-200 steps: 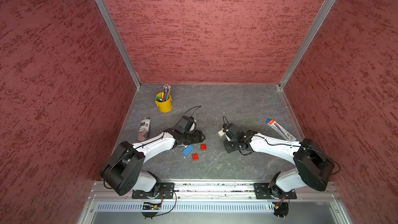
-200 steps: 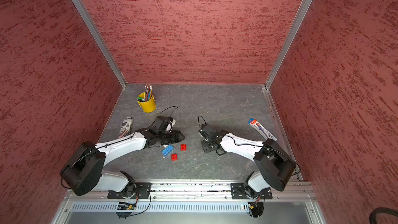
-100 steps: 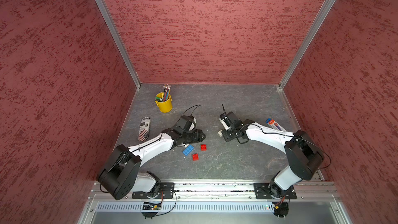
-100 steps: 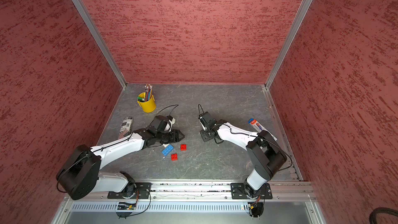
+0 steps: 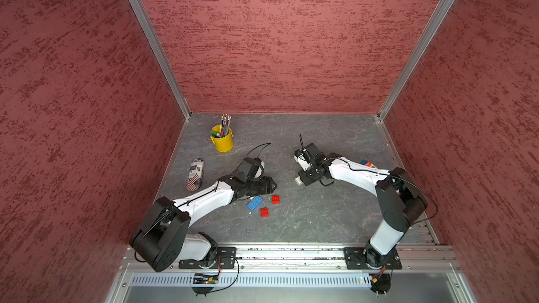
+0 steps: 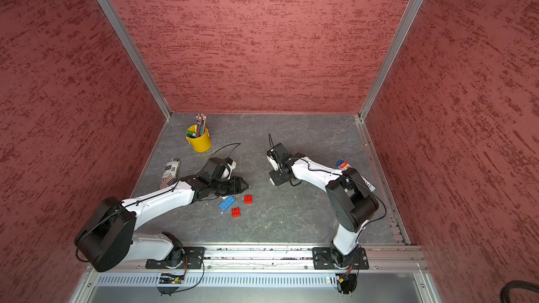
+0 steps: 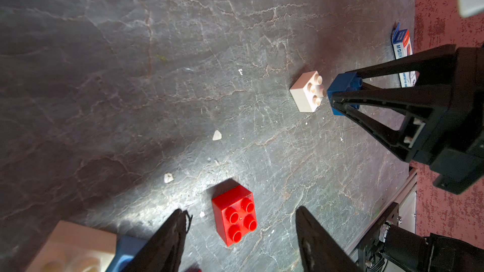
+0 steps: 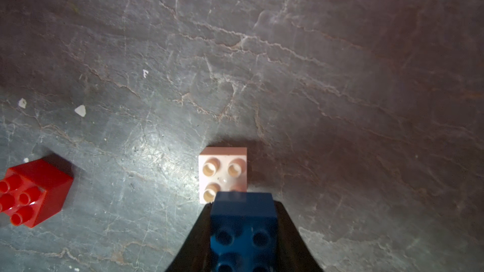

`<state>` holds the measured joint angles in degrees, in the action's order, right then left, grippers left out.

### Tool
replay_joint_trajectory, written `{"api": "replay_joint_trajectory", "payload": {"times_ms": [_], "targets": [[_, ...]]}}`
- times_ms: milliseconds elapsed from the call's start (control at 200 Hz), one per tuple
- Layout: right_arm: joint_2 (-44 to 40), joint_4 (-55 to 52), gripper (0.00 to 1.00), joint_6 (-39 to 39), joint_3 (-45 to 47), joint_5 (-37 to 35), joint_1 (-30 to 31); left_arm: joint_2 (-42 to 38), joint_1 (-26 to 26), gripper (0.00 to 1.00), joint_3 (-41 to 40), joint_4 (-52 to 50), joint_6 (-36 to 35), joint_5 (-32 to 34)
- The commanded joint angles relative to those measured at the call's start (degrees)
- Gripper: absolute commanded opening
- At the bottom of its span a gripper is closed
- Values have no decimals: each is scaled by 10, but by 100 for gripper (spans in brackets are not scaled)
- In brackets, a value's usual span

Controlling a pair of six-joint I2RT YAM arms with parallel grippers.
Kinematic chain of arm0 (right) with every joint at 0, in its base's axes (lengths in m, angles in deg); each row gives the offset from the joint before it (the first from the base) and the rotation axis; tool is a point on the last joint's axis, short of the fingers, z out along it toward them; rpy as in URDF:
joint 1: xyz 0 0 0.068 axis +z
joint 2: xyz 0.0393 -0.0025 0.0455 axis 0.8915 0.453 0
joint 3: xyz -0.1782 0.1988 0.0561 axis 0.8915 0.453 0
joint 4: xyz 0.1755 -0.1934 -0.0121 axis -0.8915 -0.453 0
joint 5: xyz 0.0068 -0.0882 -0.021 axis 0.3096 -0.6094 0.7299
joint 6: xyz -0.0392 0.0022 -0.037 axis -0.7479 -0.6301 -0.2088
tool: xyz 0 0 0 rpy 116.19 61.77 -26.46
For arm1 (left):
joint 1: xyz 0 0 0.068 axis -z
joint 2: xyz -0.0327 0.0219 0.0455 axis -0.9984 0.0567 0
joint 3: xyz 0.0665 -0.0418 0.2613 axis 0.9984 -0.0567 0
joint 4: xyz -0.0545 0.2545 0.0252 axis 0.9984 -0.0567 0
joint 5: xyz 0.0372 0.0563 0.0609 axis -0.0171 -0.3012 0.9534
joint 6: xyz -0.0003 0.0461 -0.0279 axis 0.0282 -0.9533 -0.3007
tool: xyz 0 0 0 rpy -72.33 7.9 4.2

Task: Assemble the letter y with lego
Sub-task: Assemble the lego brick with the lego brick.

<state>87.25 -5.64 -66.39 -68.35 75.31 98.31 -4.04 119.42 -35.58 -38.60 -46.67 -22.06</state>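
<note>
Left white-and-black robot arm is stretched out low and forward, left black two-finger gripper just sitting open, fingers well apart. Right white-and-black robot arm bends inward, wrist tipped down — right black two-finger gripper pinched tight on a small blue studded plastic brick.

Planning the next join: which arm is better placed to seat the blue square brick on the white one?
Right. The right gripper is shut on the blue square brick, beside the white square brick; the left gripper is open by a red brick.

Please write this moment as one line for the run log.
right hand: shut on blue square brick, beside white brick | left hand: open, empty, near red brick | long blue brick: on table
</note>
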Motion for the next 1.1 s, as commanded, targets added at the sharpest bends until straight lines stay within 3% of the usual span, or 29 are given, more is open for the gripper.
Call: {"api": "replay_joint_trajectory", "payload": {"times_ms": [0,1092], "targets": [[10,-16,27,-8,-18,24,-1,-9,-5,68,-8,5,-11,-1],[47,-58,26,-7,-35,-21,28,1,-5,68,-22,23,-8,-5]]}}
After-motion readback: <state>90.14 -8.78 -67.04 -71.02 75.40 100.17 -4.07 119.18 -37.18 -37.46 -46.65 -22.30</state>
